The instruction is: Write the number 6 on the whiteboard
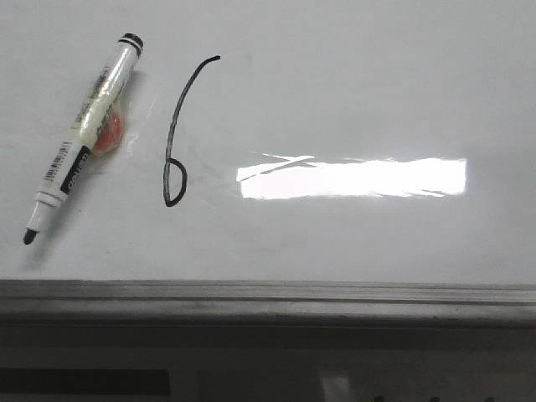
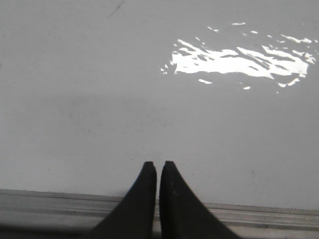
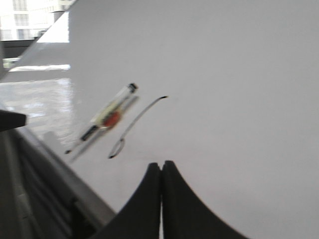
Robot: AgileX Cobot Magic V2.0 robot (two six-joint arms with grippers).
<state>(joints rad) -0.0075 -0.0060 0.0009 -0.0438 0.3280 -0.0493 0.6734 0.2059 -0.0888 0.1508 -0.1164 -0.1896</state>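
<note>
Number 6 [image 1: 173, 142] and uncapped marker [image 1: 82, 138] seen on whiteboard [image 1: 352, 100] from front, left hand [image 2: 158, 167] over bare board, right hand [image 3: 161, 167] clenched too, both empty.

The whiteboard [image 1: 352, 92] is the surface carrying everything, glossy white with a bright rectangular reflection and a grey metal rail along its near edge. A marker [image 1: 82, 138] lies flat on it, uncapped, its black tip pointing toward the rail. Just beside the marker is the number 6 [image 1: 177, 138], a thin black slanted stroke closing in a narrow loop. Both lie ahead of the right claw [image 3: 161, 172], apart from it.
</note>
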